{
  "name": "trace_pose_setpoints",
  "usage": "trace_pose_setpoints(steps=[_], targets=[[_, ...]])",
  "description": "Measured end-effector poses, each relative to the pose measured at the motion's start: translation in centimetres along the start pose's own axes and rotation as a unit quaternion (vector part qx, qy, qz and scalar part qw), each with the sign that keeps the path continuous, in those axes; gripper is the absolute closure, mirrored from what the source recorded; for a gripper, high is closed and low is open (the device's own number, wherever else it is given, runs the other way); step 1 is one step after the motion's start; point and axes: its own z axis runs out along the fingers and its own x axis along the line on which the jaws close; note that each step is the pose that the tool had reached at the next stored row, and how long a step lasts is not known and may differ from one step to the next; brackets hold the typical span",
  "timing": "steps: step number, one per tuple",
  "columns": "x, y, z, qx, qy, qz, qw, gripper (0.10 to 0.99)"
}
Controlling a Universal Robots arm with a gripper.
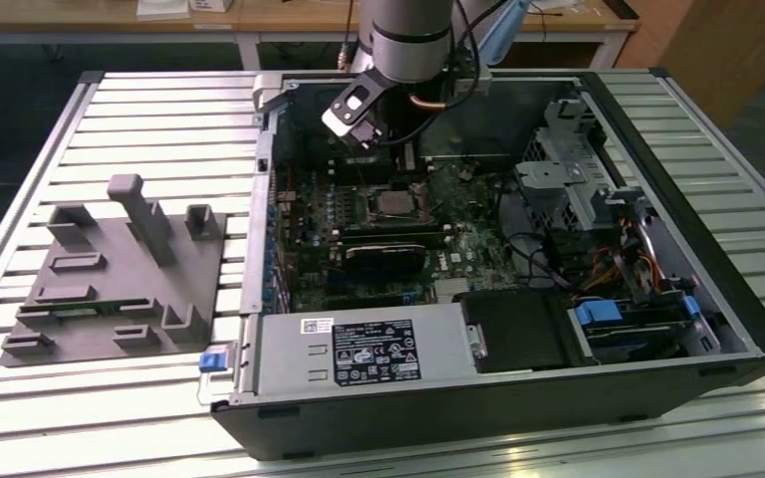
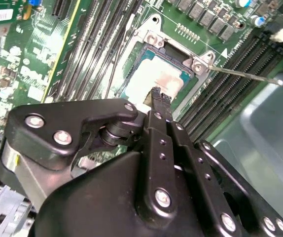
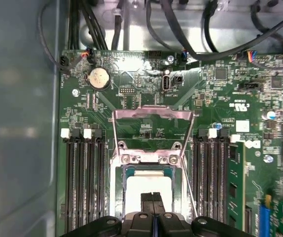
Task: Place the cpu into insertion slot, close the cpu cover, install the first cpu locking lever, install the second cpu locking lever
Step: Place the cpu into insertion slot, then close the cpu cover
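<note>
Counts: one arm, one gripper point(image 2: 156, 93), two fingers, one cpu point(image 2: 151, 79), one insertion slot point(image 3: 119, 190), one cpu cover point(image 3: 151, 114).

- One open computer case point(image 1: 489, 413) lies on a slatted metal table point(image 1: 156, 110). One grey moulded fixture point(image 1: 117, 269) sits on the table toward the exterior view's left, apart from the case.
- The cpu is seated in the insertion slot, flat, pale metal face up. It is square, so it has no long axis, and its edges run parallel to the slot's rim.
- The cpu cover is swung open. It is hinged at the slot edge where two screws point(image 3: 125, 158) show. Its free end points away from the slot toward one coin cell point(image 3: 98, 77), and green board is visible through its window.
- One thin lever rod point(image 2: 240, 74) juts out sideways past a slot corner, free of any catch.
- In both wrist views the gripper sits just above the cpu's face, near one edge. The fingers are pressed together tip to tip with nothing between them. I cannot tell whether the tips touch the chip.
</note>
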Motion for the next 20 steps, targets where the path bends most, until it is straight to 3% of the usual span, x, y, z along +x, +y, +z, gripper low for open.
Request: trace_pose_setpoints(steps=[7, 20], targets=[[-0.01, 0.05, -1.77, 0.0000, 0.0000, 0.000, 1.0000, 0.980], [-0.01, 0.06, -1.86, 0.0000, 0.0000, 0.000, 1.0000, 0.980]])
